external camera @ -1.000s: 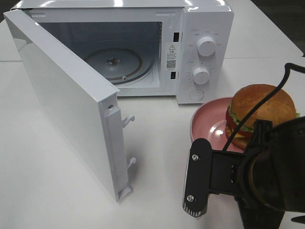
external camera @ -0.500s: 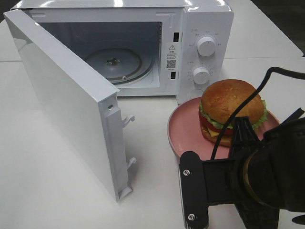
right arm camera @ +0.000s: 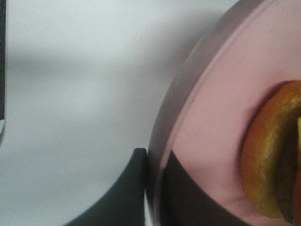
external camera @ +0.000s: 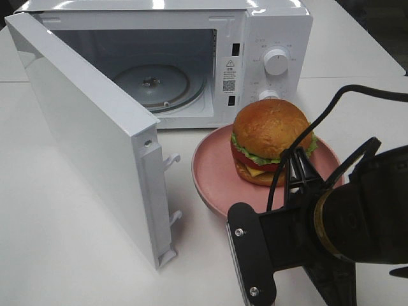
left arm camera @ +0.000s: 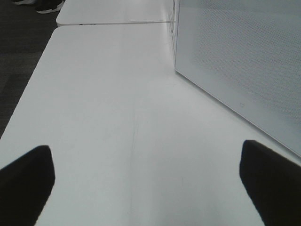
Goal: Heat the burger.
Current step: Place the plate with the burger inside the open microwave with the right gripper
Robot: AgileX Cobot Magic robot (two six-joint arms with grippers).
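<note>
At the right wrist, the right end effector clamps the pink plate under the burger (grip hidden overhead).

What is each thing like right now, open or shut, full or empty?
Microwave door: swung wide open.
Turntable: bare, nothing on it.
Burger: whole, sitting on the pink plate, outside the microwave.
Pink plate: pinched at its rim.
Right end effector: shut on the pink plate's rim.
Left end effector: open, holding nothing.
</note>
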